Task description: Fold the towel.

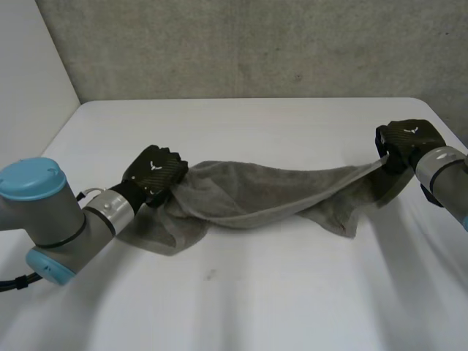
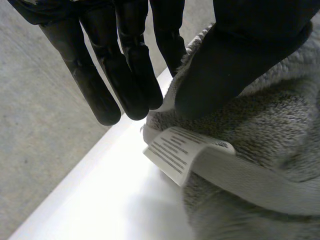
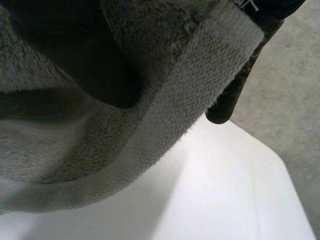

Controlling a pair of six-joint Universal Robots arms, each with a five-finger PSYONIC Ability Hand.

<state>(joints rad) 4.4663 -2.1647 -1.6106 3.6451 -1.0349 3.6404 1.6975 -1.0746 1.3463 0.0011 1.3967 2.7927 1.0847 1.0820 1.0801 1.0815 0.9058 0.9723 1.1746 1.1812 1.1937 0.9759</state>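
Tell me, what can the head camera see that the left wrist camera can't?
Head view: the right hand gripping one end of the towel, which stretches across the table. Left wrist view: a white printed label on the towel, just below the left hand and its thumb. Both: the grey towel, the left hand pinching it, and the white table.

the left robot hand point(image 1: 153, 174) is black with a faint woven sheen and a small white emblem on its back. the right robot hand point(image 1: 408, 142) matches it, emblem included. close up, the left one's fingers point(image 2: 102, 95) are smooth black rods with rounded tips, and its thumb point(image 2: 225, 65) is much broader. the left arm point(image 1: 44, 219) is a grey cylinder with a round light-blue cap and a bright silver wrist ring. the right arm point(image 1: 444, 167) shows a pale grey cuff.
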